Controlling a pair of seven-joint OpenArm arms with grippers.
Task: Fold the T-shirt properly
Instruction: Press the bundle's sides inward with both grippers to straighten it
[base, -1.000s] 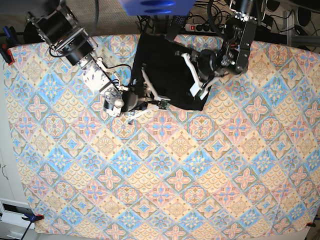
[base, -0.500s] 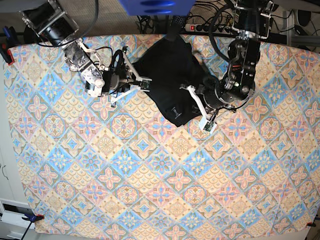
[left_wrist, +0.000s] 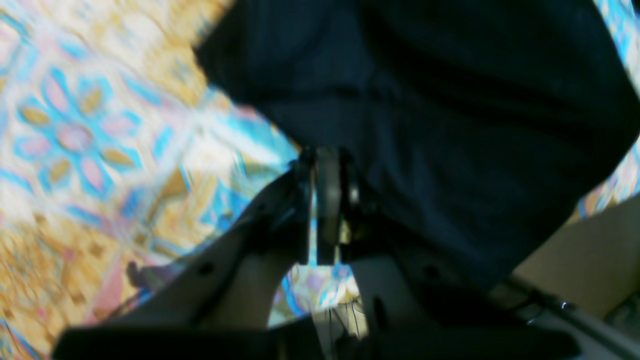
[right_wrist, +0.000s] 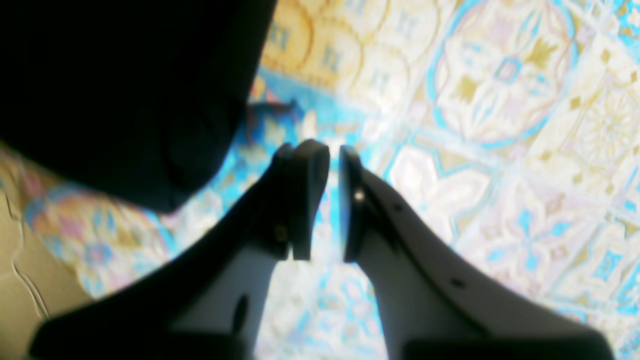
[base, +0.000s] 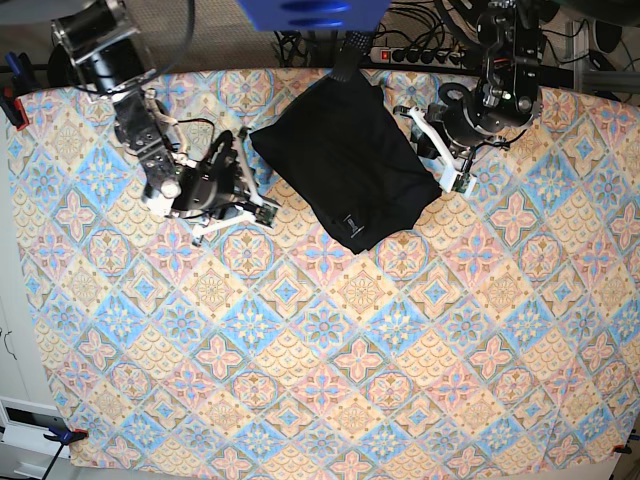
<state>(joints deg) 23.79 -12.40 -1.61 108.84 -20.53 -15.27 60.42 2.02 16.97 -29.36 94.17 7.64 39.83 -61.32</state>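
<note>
Base view: T-shirt (base: 345, 165) on patterned tablecloth (base: 320, 350)

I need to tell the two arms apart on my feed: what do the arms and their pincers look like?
Both look alike: bulky black joint housings with white links. The left pincer and right pincer each have two long white curved fingers with dark flat pads at the tips. Thin black cables run along the right arm. No legible markings show.

Two black-and-white arms with pale, curved fingers

Each arm has black cylindrical joints and loose black cables. The right gripper (right_wrist: 334, 152) has off-white fingers (right_wrist: 425, 280) with dark pads and small screw holes; the left gripper (left_wrist: 325, 155) looks alike, though blurred.
</note>
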